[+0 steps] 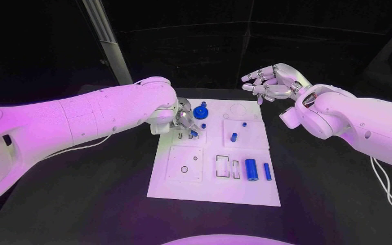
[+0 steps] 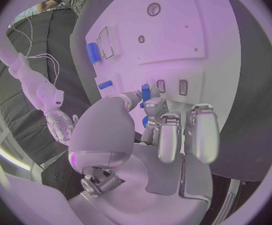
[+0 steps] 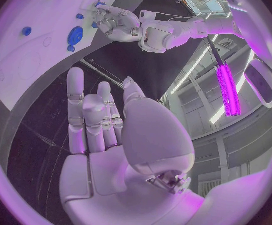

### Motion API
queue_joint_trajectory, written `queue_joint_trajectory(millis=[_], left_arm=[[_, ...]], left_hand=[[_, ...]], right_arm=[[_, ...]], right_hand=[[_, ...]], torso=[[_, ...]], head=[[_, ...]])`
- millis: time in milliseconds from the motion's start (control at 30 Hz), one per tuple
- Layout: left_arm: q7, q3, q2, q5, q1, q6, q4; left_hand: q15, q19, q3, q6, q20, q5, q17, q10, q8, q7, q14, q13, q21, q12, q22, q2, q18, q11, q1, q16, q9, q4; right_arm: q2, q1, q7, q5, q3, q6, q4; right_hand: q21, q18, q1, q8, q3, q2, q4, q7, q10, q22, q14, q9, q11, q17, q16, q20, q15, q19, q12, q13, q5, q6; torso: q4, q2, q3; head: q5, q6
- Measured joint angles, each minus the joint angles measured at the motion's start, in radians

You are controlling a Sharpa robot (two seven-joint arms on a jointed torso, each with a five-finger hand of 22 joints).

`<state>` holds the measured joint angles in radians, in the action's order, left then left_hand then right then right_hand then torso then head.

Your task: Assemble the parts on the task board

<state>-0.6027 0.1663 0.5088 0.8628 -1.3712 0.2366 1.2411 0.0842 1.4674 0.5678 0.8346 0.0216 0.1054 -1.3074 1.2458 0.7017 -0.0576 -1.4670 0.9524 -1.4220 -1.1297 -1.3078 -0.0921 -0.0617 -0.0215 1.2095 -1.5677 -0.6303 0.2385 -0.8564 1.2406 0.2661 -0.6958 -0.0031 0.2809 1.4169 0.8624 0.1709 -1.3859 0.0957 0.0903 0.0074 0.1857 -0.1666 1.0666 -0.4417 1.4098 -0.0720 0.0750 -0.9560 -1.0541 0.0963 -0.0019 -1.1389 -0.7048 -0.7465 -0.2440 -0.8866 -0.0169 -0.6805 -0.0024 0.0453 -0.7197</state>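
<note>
Dim room, bright board (wrist views bend edges).

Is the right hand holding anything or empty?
Empty: the right hand hovers beyond the task board, fingers apart, nothing between them.

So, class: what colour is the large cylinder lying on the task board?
Blue; the cylinder shows best in the head view.

place: robotics lab
evidence: black table point(image 1: 98, 182), white task board point(image 1: 214, 191), dark backdrop, metal pole point(image 1: 102, 26), ceiling strip lights point(image 3: 228, 87), loose cables point(image 2: 39, 60)
</note>
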Motion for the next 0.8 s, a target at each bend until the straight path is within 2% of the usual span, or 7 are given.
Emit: queue_joint_trajectory(millis=[267, 433, 667, 800], left_arm=[[0.006, 0.002, 0.042, -0.009, 0.0, -0.067, 0.052], [0.006, 0.016, 0.063, 0.014, 0.004, -0.098, 0.08], [0.004, 0.025, 0.067, 0.064, 0.013, -0.123, 0.087], [0.002, 0.027, 0.067, 0.088, 0.021, -0.134, 0.087]], left_hand=[[0.0, 0.0, 0.014, 0.0, 0.0, 0.0, 0.0, 0.0, 0.005, 0.0, 0.0, 0.003, 0.0, 0.0, 0.0, -0.006, 0.0, 0.0, -0.012, 0.0, -0.009, -0.008], [0.0, 0.0, 0.03, 0.002, 0.0, -0.005, 0.0, 0.009, 0.009, -0.001, 0.0, 0.009, 0.0, 0.0, 0.0, -0.014, 0.0, -0.002, -0.023, 0.0, -0.012, -0.024], [0.0, 0.0, 0.03, 0.006, 0.0, -0.006, 0.0, 0.009, 0.009, 0.002, 0.0, 0.01, 0.0, -0.005, 0.0, -0.016, 0.0, -0.002, -0.025, 0.0, -0.013, -0.025], [0.0, 0.0, 0.03, 0.006, 0.0, -0.006, 0.0, 0.009, 0.009, 0.002, 0.0, 0.01, 0.0, -0.005, 0.0, -0.017, 0.0, -0.002, -0.027, 0.0, -0.013, -0.025]], right_arm=[[0.001, 0.0, 0.0, -0.001, 0.0, -0.001, -0.002], [0.001, 0.0, 0.003, -0.002, 0.0, 0.0, -0.004], [0.0, 0.0, 0.007, -0.003, 0.0, 0.005, -0.003], [0.0, 0.0, 0.012, -0.003, 0.0, 0.009, -0.003]], right_hand=[[0.0, 0.0, 0.0, 0.0, 0.003, 0.0, -0.003, 0.0, 0.0, 0.001, 0.0, 0.0, 0.0, 0.003, 0.0, 0.004, 0.0, -0.004, 0.0, 0.001, 0.0, 0.0], [-0.004, 0.0, 0.0, 0.0, 0.003, 0.0, -0.003, 0.0, 0.0, 0.002, 0.0, 0.0, 0.0, 0.003, 0.006, 0.004, 0.0, -0.003, 0.0, 0.001, 0.0, 0.007], [-0.004, 0.0, -0.009, 0.0, 0.003, 0.001, -0.003, 0.0, 0.0, 0.003, 0.0, 0.0, 0.0, 0.003, 0.006, 0.004, 0.0, -0.004, 0.0, 0.004, -0.006, 0.007], [-0.004, 0.0, -0.009, 0.0, 0.003, 0.001, -0.003, 0.0, 0.0, 0.003, 0.0, 0.0, 0.0, 0.003, 0.006, 0.004, 0.0, -0.003, 0.0, 0.004, -0.006, 0.007]], torso=[[-0.001, 0.0, 0.0006], [-0.001, 0.0, 0.0004], [-0.001, 0.0, 0.0004], [0.0013, -0.001, 0.0002]], head=[[0.006, -0.002], [0.01, -0.006], [0.017, -0.005], [0.021, -0.006]])
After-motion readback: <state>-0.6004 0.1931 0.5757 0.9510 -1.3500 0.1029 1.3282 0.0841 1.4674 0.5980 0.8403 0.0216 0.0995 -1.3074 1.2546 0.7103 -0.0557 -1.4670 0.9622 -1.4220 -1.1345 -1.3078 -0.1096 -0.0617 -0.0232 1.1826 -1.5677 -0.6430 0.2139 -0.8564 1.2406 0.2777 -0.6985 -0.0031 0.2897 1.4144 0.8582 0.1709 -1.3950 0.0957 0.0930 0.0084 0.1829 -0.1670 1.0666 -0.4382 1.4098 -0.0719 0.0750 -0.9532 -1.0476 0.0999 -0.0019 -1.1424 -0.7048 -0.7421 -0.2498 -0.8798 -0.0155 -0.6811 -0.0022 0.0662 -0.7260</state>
